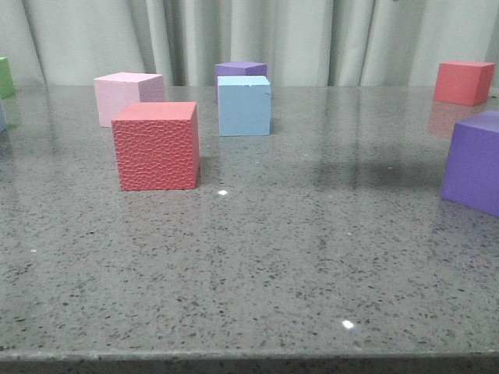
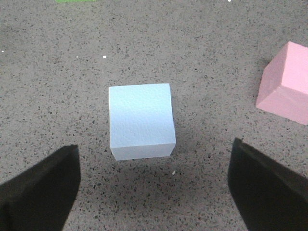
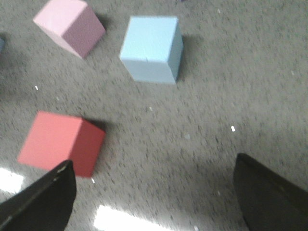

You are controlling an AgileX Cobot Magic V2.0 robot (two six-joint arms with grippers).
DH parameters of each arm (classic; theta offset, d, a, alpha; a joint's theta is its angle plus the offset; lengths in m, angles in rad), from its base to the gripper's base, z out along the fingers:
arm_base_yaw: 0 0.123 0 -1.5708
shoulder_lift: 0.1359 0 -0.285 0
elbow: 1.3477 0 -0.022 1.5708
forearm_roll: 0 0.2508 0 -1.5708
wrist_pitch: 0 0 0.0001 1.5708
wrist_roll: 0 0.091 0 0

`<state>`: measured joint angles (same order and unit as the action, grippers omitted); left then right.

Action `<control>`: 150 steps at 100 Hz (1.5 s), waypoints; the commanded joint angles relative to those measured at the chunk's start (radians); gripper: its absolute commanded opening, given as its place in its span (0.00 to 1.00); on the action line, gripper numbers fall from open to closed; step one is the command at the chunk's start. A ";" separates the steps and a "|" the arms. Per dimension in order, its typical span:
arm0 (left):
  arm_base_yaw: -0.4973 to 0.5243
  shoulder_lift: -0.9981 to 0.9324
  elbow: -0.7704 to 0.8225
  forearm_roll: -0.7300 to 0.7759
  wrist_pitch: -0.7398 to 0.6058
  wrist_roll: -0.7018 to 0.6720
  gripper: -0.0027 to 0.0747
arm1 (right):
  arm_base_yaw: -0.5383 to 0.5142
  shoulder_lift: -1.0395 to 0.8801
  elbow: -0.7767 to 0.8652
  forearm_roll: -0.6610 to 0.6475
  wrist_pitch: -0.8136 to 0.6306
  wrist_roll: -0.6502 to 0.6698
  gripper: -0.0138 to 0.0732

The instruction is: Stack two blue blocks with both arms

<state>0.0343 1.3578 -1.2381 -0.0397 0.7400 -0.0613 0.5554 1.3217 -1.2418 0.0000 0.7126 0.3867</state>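
One pale blue block point(image 1: 244, 105) stands mid-table behind and to the right of the red cube; it also shows in the right wrist view point(image 3: 151, 48). My right gripper point(image 3: 154, 197) is open and empty, above the table and short of that block. The second pale blue block point(image 2: 141, 120) lies in the left wrist view, just ahead of my open, empty left gripper point(image 2: 154, 192) and centred between its dark fingers point(image 2: 41, 187). In the front view only a sliver of it point(image 1: 1, 117) shows at the left edge. Neither gripper shows in the front view.
A textured red cube point(image 1: 156, 146) and a pale pink cube point(image 1: 129, 97) stand left of centre. A purple cube point(image 1: 240, 68) is behind the blue block. Another purple cube point(image 1: 475, 160) and a red cube point(image 1: 463, 82) stand at the right. A green cube point(image 1: 4, 76) is far left.
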 commanded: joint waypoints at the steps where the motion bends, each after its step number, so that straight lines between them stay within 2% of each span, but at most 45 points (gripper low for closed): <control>1: 0.003 0.024 -0.076 0.000 -0.011 -0.016 0.81 | -0.002 -0.103 0.083 -0.012 -0.126 -0.011 0.91; 24: 0.003 0.127 -0.164 0.008 0.046 -0.016 0.81 | -0.002 -0.296 0.327 -0.017 -0.320 -0.011 0.91; 39: 0.003 0.159 -0.178 0.009 0.044 -0.016 0.81 | -0.002 -0.410 0.404 -0.019 -0.359 -0.011 0.91; 78: 0.003 0.234 -0.178 0.025 0.032 -0.022 0.81 | -0.002 -0.580 0.420 -0.021 -0.339 -0.011 0.91; 133: 0.003 0.288 -0.180 0.026 0.012 -0.042 0.81 | -0.002 -0.591 0.420 -0.021 -0.312 -0.011 0.91; 141: 0.003 0.288 -0.180 0.026 0.012 -0.042 0.77 | -0.002 -0.591 0.420 -0.021 -0.312 -0.011 0.91; 150: 0.003 0.288 -0.180 0.026 0.012 -0.042 0.67 | -0.002 -0.591 0.420 -0.021 -0.312 -0.011 0.91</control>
<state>0.0343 1.6860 -1.3845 -0.0146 0.7987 -0.0929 0.5554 0.7378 -0.7967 -0.0053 0.4722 0.3852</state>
